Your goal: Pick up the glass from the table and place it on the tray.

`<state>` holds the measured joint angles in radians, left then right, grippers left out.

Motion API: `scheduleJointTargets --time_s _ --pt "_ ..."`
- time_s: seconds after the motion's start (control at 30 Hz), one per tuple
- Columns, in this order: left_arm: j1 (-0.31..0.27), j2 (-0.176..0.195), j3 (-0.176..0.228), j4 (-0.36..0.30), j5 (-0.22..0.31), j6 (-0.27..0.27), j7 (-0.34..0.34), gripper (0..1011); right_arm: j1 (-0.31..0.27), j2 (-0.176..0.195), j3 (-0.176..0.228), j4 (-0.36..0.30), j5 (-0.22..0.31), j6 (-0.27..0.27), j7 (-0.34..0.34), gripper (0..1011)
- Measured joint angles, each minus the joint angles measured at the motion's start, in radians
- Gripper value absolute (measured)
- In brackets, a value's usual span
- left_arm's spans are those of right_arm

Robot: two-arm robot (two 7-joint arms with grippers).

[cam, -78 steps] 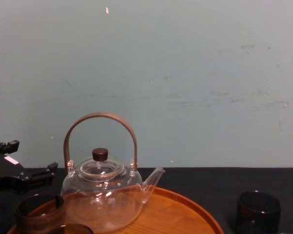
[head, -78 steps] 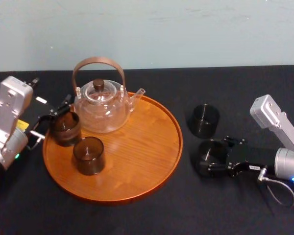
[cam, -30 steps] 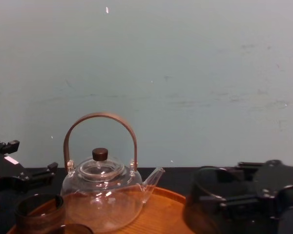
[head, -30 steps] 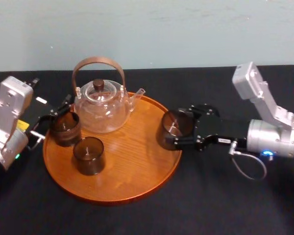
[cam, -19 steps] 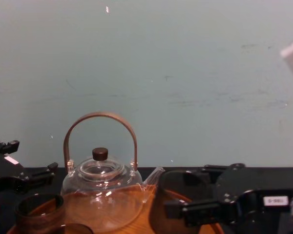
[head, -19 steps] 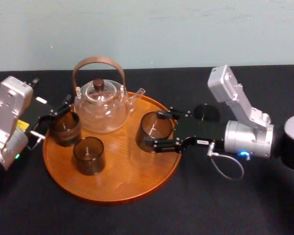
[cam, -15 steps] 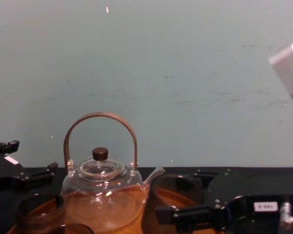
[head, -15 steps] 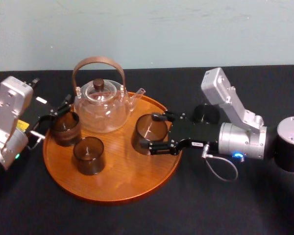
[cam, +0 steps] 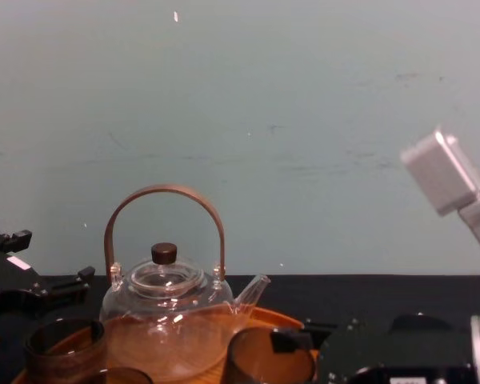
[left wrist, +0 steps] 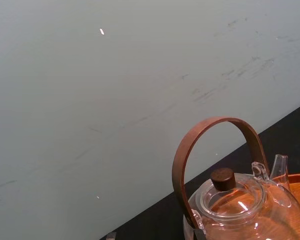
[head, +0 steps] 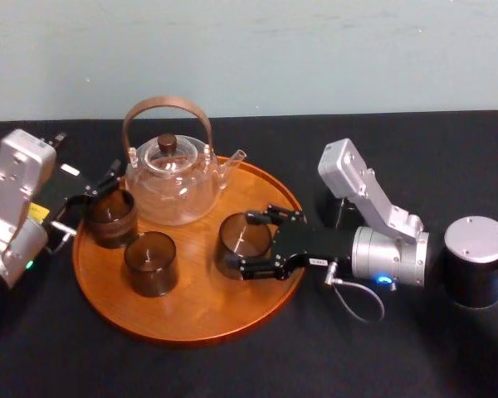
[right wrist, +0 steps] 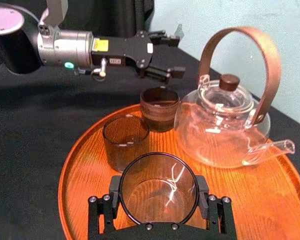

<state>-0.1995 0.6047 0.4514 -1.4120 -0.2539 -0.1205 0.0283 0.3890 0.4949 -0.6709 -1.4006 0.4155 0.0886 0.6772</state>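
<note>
- Right gripper (head: 249, 243) clamps the glass (head: 236, 239) low over the tray (head: 191, 328), clear of the teapot (head: 173, 189), likely for release.
- Left gripper (head: 90, 199) idles, jaws apart, at the tray's left edge.

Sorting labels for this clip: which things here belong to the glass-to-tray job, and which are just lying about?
In the job: dark smoky-brown cylindrical glass tumbler, held in the right gripper; large round orange-brown wooden tray beneath it.
Lying about: clear glass teapot with arched brown handle; two matching smoky tumblers on the tray's left; left gripper, open by the tray's left edge.
</note>
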Motion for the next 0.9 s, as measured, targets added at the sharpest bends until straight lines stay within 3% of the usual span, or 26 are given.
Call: scheduleJointTargets --time_s 0.9 --pt "0.0 0.0 0.0 0.0 0.0 0.0 0.0 1001 -0.015 -0.041 -0.019 0.064 -0.055 -0.012 -0.007 904"
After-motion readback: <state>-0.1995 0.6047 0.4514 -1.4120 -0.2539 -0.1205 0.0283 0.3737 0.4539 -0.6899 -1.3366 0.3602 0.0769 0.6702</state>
